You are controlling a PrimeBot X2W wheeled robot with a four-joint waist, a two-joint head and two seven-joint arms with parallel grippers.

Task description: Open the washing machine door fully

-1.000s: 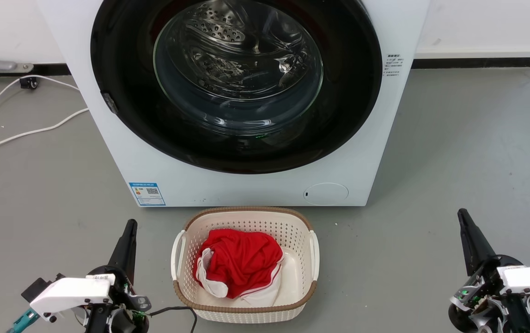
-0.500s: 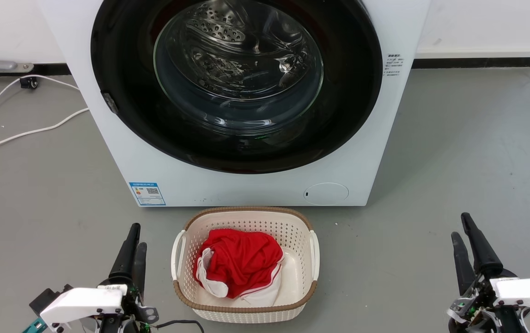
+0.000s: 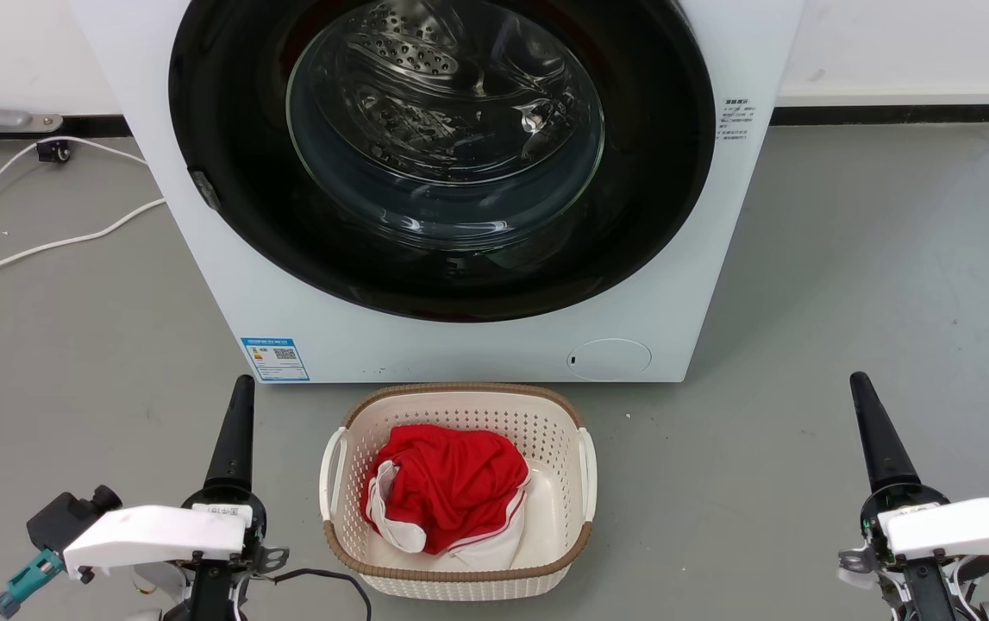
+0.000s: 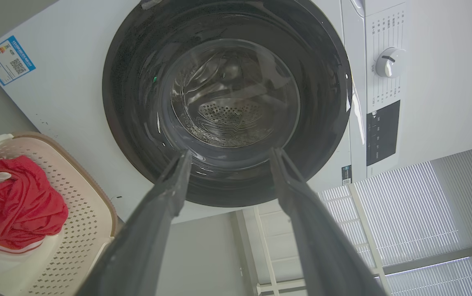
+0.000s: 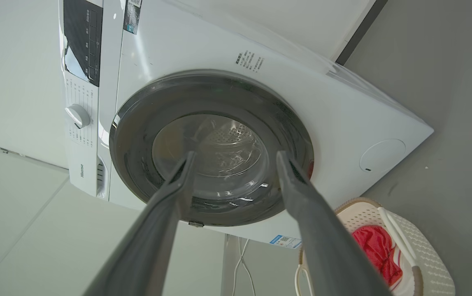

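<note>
One round black door (image 3: 445,147) sits shut, flush with the white front of the washer (image 3: 425,349), its glass bowl showing the steel drum behind. Just in front of the washer's foot a cream basket (image 3: 460,395) stands on the grey floor (image 3: 848,259), with a red cloth (image 3: 451,483) bunched inside. The left gripper (image 3: 240,397) hangs low just beside the basket's left side, and the right gripper (image 3: 858,392) is well off to the basket's right. Both point toward the washer, well apart from the door. Each wrist view shows its two fingers spread wide with nothing between them — released, grasping nothing. White cables (image 3: 28,253) trail over the floor left of the washer.
</note>
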